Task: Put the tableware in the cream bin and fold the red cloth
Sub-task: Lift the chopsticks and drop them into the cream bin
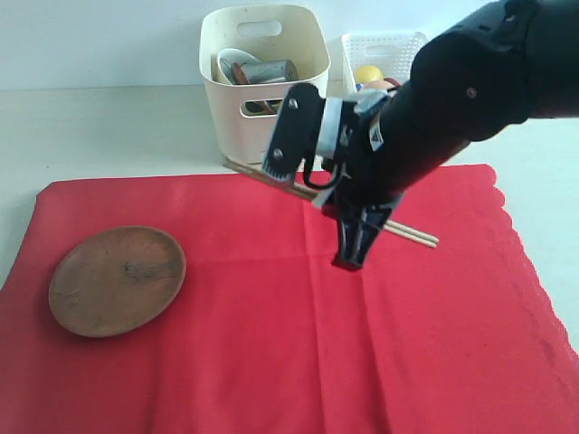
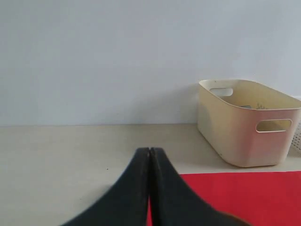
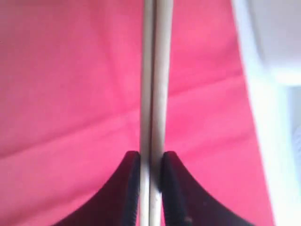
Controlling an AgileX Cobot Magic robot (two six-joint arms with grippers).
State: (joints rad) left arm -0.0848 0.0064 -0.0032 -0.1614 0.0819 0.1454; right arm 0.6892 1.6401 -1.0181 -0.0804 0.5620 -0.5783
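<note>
My right gripper [image 1: 351,258] [image 3: 151,157] is shut on the pale wooden chopsticks [image 1: 414,236] [image 3: 156,70], which run slantwise across the far edge of the red cloth [image 1: 271,344] [image 3: 70,94]. They are lifted off the cloth. The round wooden plate [image 1: 118,280] lies on the cloth's left part. Behind stands the cream bin [image 1: 231,117] [image 2: 235,136], holding the white bowl [image 1: 231,60] and the steel cup [image 1: 269,70]. The knife and spoon are not clearly visible. My left gripper [image 2: 149,150] is shut and empty, well above the table beside the cloth [image 2: 244,193].
A white lattice basket [image 1: 384,43] with a lemon [image 1: 366,72] and other food stands right of the cream bin. The right arm hides part of it. A pale wall closes off the back of the table.
</note>
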